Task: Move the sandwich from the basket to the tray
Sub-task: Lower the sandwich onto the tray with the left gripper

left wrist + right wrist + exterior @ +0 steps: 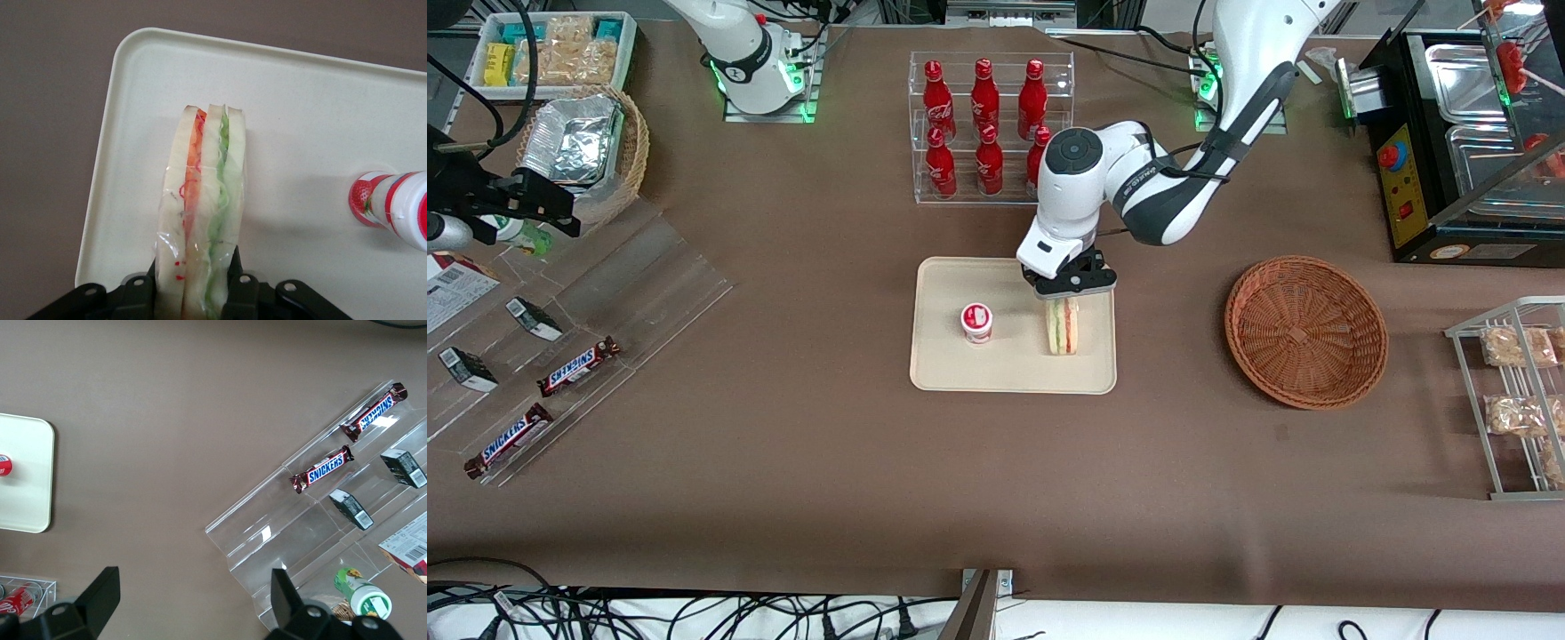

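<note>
Front view: the black two-finger gripper (1069, 292) clamps the wrapped triangular white-bread sandwich (1062, 327) standing on the flat beige plastic tray (943, 364) — the reddish-brown woven wicker basket (1305, 331) sits well apart.

Left wrist view: fingers (241, 291) pinch the sandwich (203, 200) — a small red-and-white cup (393, 207) lies nearby.

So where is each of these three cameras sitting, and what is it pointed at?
Front view: high, facing both arms across the table; the tool grips the sandwich on the tray.
Left wrist view: on the working arm, looking down; its fingers clamp the sandwich.
Right wrist view: on the parked arm, over Snickers bars.
All three show the tray.
</note>
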